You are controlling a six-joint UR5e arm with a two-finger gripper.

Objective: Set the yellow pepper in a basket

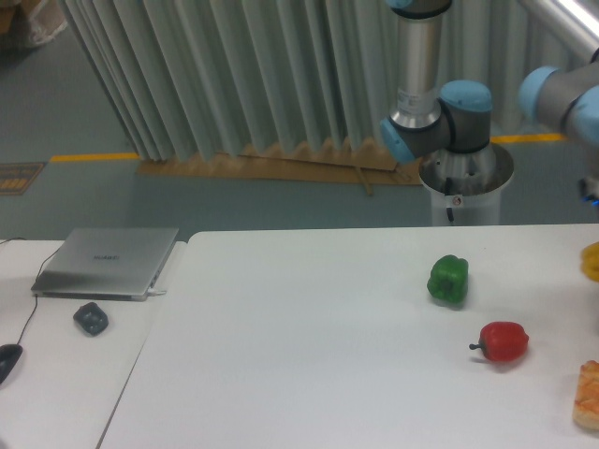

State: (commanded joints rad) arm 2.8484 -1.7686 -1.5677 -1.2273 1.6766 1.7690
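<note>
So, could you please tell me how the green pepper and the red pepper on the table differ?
The green pepper sits farther back on the table; the red pepper lies nearer the camera and more to the right. The green one looks taller than wide, while the red one looks wider and squatter. The red pepper shows a dark stem pointing left; no stem is visible on the green one. Both are glossy, similar in size, and untouched.

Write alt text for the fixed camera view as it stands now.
A yellow pepper is held up above the white table, half cut off at the right edge of the view, with the gripper mostly out of frame. A green pepper and a red pepper lie nearer the middle; a closed laptop rests far left.
</note>
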